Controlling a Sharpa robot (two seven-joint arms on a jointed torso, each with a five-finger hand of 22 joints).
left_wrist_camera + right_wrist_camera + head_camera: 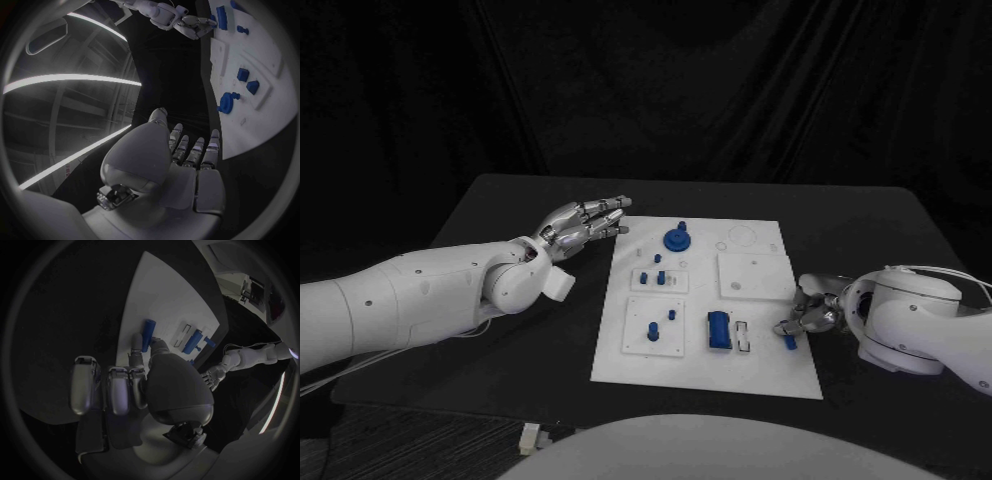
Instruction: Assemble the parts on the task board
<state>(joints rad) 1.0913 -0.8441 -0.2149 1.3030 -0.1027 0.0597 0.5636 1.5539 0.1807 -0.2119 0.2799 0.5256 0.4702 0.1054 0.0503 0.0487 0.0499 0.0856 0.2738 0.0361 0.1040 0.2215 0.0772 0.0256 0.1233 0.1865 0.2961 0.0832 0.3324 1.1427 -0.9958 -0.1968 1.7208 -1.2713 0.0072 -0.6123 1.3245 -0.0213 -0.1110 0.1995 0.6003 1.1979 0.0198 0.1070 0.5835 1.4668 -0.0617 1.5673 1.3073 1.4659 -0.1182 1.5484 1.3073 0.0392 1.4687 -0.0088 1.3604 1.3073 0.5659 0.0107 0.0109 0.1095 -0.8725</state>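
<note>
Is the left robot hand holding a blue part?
No, the left robot hand is empty, fingers apart, beside the white board.

I am looking over every view and finding no text, label, brand, number or sign that I can read. The task board (759,372) is showing only faint engraved outlines near its far corner, and I am not making out any lettering in them.

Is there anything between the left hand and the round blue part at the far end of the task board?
Nothing visible. The left hand hovers open beside the task board at its far left corner, and only bare white board lies between its fingers and the round blue part.
</note>
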